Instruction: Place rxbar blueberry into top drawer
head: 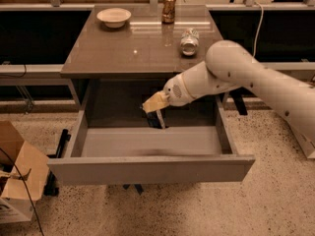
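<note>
The top drawer (147,169) is pulled wide open below the brown tabletop (128,53); its grey floor is bare. My gripper (156,113) reaches down from the right over the drawer's back middle, just under the table's front edge. It is shut on the rxbar blueberry (157,120), a small dark-blue wrapper that hangs below the yellowish fingers (154,103), low over the drawer floor near the back wall. The white arm (236,75) hides part of the drawer's right rear.
On the tabletop stand a white bowl (113,16) at the back left, an upright brown can (169,7) at the back middle and a crushed silver can (189,41) to the right. A cardboard box (17,181) sits on the floor at the left.
</note>
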You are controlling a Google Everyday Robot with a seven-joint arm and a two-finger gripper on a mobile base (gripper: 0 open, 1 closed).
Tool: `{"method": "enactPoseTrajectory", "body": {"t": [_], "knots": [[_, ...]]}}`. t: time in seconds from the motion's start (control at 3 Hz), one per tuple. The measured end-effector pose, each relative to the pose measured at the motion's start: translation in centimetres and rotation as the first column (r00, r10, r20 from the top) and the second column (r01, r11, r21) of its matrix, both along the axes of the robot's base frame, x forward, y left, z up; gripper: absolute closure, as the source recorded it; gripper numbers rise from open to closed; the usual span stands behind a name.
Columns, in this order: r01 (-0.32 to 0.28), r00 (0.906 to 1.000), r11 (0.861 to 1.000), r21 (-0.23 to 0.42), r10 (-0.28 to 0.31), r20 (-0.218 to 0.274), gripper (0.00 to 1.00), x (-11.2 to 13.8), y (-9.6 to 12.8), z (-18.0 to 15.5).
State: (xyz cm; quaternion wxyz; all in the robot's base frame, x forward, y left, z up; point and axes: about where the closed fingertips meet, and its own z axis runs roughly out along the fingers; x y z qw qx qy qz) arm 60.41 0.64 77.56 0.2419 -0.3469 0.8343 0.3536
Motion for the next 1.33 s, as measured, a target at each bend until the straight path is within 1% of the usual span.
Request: {"method": "enactPoseTrajectory", "body": {"t": [0.33,0.67,1.0,1.33], "knots": [[0.008,0.9998,0.999,0.051,-0.007,-0.017,0.92,0.8,0.9,-4.9],[0.023,0.9991,0.996,0.083,-0.02,-0.037,0.65,2.0,1.2,-8.3],[0.018,0.9992,0.997,0.081,-0.015,-0.036,0.43,1.8,1.4,-8.1],[0.014,0.9992,0.997,0.082,-0.011,-0.039,0.19,1.8,1.6,-8.3]]}}
